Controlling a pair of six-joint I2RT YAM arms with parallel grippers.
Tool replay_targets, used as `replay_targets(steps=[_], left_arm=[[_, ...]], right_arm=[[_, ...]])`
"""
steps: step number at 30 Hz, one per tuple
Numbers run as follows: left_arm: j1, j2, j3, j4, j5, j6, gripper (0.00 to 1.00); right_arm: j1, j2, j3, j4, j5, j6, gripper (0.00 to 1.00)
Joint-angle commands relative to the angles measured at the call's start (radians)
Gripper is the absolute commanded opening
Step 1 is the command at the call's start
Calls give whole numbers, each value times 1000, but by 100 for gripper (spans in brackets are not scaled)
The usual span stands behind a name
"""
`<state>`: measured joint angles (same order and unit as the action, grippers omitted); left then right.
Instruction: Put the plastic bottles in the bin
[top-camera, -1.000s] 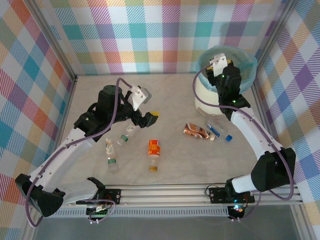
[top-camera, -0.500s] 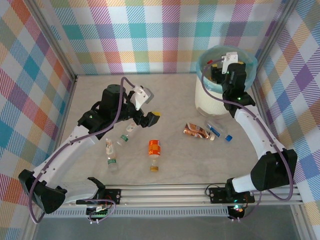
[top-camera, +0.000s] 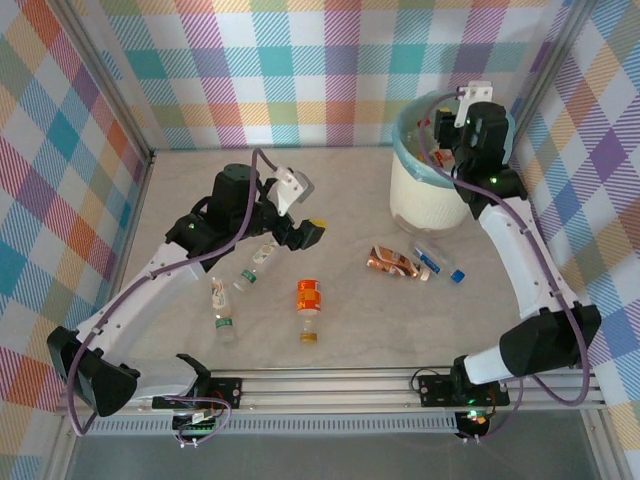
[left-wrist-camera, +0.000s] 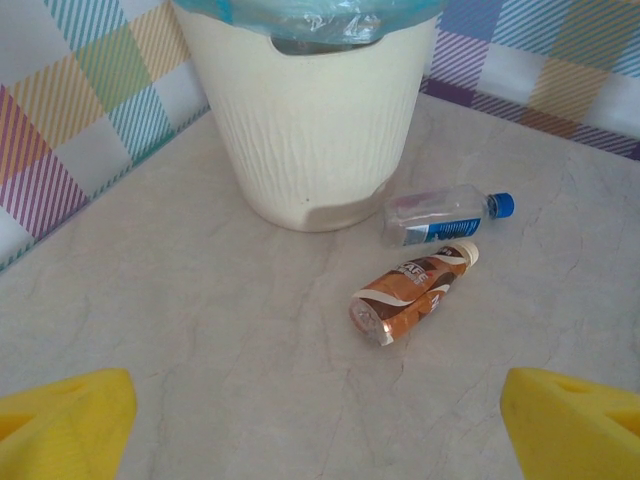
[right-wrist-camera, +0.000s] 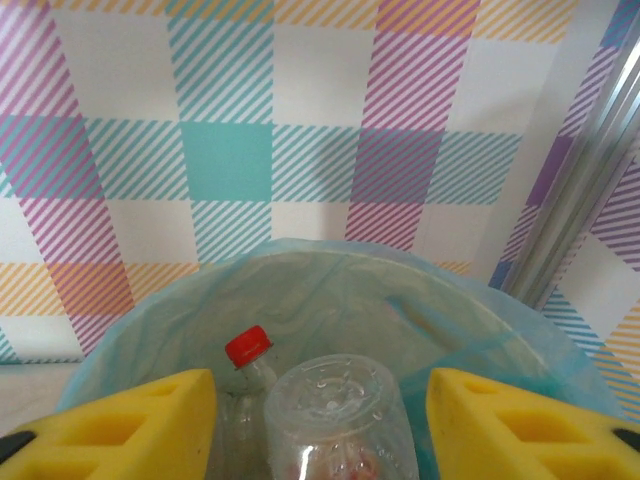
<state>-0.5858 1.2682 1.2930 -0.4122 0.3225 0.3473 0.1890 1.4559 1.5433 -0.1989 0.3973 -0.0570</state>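
The bin (top-camera: 432, 190) is a cream bucket with a teal liner at the back right. My right gripper (top-camera: 440, 130) hovers over its mouth. In the right wrist view its yellow fingers (right-wrist-camera: 110, 420) stand open on either side of a clear bottle (right-wrist-camera: 335, 410), base up inside the liner, with a gap on each side. A red-capped bottle (right-wrist-camera: 245, 350) lies beside it. My left gripper (top-camera: 305, 235) is open and empty above the table's middle. It faces the bin (left-wrist-camera: 310, 130), a brown bottle (left-wrist-camera: 410, 295) and a blue-capped clear bottle (left-wrist-camera: 440, 215).
An orange bottle (top-camera: 309, 300) lies in front of the left gripper. Two small clear bottles (top-camera: 253, 270), (top-camera: 216, 292), (top-camera: 224, 326) lie under the left arm. Checked walls close off the back and both sides. A metal rail (top-camera: 400, 385) runs along the near edge.
The right gripper moved further back and right over the bin, and its jaws widened, then narrowed. The left gripper shifted a little to the right.
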Motion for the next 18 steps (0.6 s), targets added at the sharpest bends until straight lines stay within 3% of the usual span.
replay_targets(steps=[1, 7, 13, 18], left_arm=[[-1, 12, 37, 20, 16, -9, 94], [-1, 10, 36, 18, 13, -8, 93], [0, 3, 13, 22, 11, -20, 93], [-1, 9, 13, 29, 10, -28, 93]], right_arm=[[-24, 71, 55, -119, -33, 76, 54], [-49, 124, 75, -222, -78, 123, 47], [-63, 80, -8, -256, -103, 131, 46], [-92, 112, 21, -324, -157, 155, 46]])
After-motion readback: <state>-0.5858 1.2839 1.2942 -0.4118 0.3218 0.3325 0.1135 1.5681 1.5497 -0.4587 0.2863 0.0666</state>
